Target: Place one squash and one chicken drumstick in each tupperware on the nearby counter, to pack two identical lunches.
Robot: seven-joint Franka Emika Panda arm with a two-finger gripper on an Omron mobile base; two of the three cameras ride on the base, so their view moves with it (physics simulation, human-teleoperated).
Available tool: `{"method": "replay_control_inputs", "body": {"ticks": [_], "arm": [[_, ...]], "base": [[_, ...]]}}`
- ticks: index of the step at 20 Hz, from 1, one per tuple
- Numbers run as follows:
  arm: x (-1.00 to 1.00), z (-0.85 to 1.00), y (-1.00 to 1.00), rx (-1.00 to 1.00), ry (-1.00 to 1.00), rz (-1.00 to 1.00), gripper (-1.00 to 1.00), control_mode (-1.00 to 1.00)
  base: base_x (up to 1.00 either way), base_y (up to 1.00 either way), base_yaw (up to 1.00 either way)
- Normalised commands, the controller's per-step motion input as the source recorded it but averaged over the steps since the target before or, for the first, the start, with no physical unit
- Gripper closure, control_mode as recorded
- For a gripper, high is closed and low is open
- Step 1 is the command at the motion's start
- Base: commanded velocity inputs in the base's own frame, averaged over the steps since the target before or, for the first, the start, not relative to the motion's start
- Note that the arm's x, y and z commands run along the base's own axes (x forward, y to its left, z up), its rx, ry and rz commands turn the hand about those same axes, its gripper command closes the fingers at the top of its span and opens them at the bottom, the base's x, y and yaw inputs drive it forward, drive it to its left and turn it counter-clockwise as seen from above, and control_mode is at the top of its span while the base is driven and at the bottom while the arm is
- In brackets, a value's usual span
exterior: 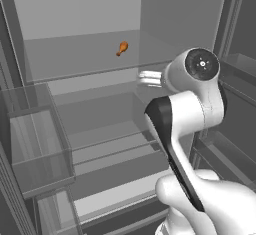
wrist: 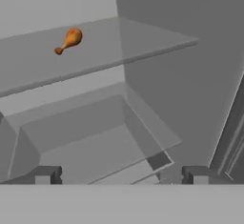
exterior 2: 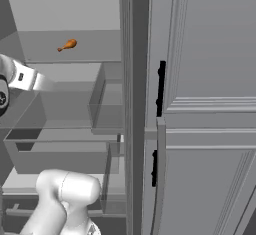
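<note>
A single orange-brown chicken drumstick (exterior: 122, 48) was seen lying on a translucent grey shelf (exterior: 75, 59) inside an open refrigerator, toward the back of the shelf and well apart from its front edge. In the right base view the drumstick (exterior 2: 67, 45) was found at the upper left, its thin bone end pointing left and slightly down. In the hand view it (wrist: 69, 40) was shown on the shelf (wrist: 143, 42) at the upper left, with the thick end up and to the right.

Below that shelf a clear drawer-like bin (wrist: 90, 137) was seen, and a door bin (exterior: 35, 139) was shown at the left of the left base view.

The gripper (wrist: 119, 175) was held in front of the fridge interior, below and well short of the drumstick. Its two dark fingertips (wrist: 45, 174) were set widely apart, and nothing was held between them. A grey cabinet door (exterior 2: 200, 104) with black handles (exterior 2: 160, 86) was shown to the right.
</note>
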Motion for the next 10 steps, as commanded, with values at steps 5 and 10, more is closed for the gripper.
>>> {"method": "replay_control_inputs", "body": {"ticks": [5, 10], "arm": [[0.1, 0.68, 0.08, 0.23, -0.13, -0.1, -1.0, -1.0], [0.54, 0.22, 0.23, 0.14, -0.03, -0.07, -1.0, -1.0]], "base": [[0.0, 0.0, 0.0], [0.0, 0.0, 0.0]]}}
